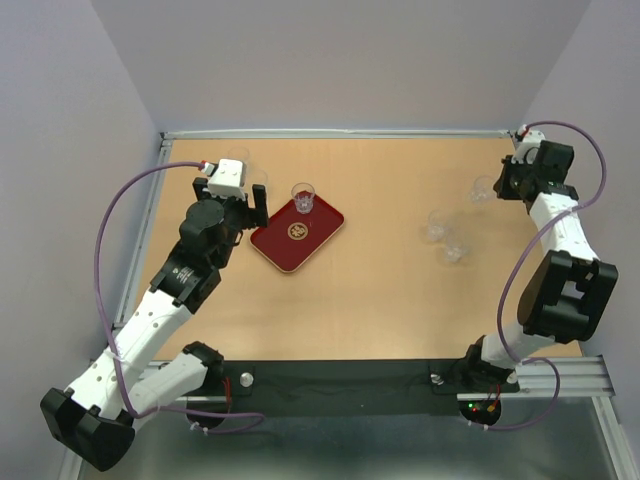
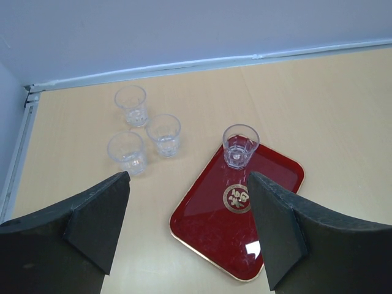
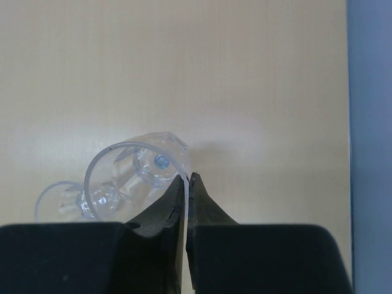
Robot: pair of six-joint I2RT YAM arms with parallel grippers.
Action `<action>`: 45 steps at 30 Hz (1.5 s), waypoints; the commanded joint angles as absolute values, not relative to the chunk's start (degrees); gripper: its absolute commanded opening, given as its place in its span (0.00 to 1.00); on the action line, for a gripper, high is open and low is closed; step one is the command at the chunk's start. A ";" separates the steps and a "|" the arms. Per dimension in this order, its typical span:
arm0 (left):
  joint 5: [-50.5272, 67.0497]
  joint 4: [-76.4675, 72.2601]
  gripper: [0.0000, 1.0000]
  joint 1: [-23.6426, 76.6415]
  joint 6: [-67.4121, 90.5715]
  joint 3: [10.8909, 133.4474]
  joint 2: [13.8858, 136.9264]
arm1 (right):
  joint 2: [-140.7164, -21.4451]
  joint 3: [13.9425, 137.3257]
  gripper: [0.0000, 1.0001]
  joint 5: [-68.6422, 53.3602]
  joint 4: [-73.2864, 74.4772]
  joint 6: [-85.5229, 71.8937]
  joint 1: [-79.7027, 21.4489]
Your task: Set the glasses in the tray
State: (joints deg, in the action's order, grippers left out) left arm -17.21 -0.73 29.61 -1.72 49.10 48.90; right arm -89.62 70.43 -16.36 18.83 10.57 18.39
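A flat dark red rectangular tray [image 1: 280, 250] with a pale rim and a round gold emblem [image 2: 236, 198] was seen left of centre on the light wooden table [image 1: 380, 290]. One small clear round drinking tumbler [image 1: 303, 197] was stood upright on the tray's far corner, above the emblem in the left wrist view. Three clear tumblers [image 2: 164, 133] were grouped on the table in the upper left of that view, near the tray but off it. The left gripper [image 1: 258, 200] was spread wide, grasping nothing, just left of the tray in the top view. At the upper right of the top view, the right gripper [image 3: 188, 179] was clenched on the thin wall of a held tumbler [image 3: 138, 168], whose rim was pinched between the fingers. A further tumbler [image 3: 58, 199] was partly seen at the lower left of the right wrist view, and more tumblers [image 1: 455, 245] were stood on the table at mid-right of the top view.
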 commanded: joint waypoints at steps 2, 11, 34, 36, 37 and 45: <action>-18.37 -3.96 0.88 29.53 -2.64 48.60 47.81 | -89.30 75.84 0.00 -19.86 15.47 9.94 18.02; -19.07 -4.31 0.88 29.53 -2.90 48.34 47.72 | -90.61 78.57 0.01 -27.58 15.56 10.02 11.97; -21.18 -4.83 0.88 29.44 -3.60 47.81 47.55 | -104.76 86.75 0.00 -32.35 15.91 13.36 -18.01; -21.27 -4.92 0.88 29.44 -3.60 47.73 47.55 | -106.25 88.24 0.00 -31.38 15.82 13.10 -20.29; -21.36 -4.92 0.88 29.53 -3.78 47.72 47.46 | -107.65 89.46 0.00 -30.07 15.91 12.83 -21.00; -21.88 -5.01 0.88 29.44 -3.87 47.64 47.46 | -113.29 94.83 0.00 -26.63 16.08 11.69 -26.36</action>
